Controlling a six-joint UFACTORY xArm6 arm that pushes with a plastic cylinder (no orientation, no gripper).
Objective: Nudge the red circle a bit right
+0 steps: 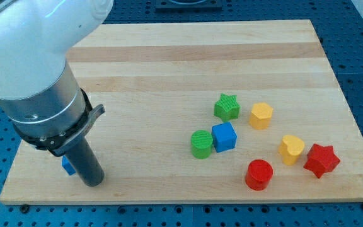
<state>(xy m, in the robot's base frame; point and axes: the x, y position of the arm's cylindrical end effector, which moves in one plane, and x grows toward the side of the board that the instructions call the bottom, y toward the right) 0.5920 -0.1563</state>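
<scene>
The red circle (259,174) lies on the wooden board (169,69) near the view's bottom right. My tip (94,183) is at the view's bottom left, far to the left of the red circle. A small blue block (67,165) sits just left of the rod, partly hidden behind it.
A red star (321,160) and a yellow heart (291,149) lie right of the red circle. A green circle (201,144), a blue cube (224,137), a green star (227,107) and a yellow hexagon (261,116) lie above and left of it.
</scene>
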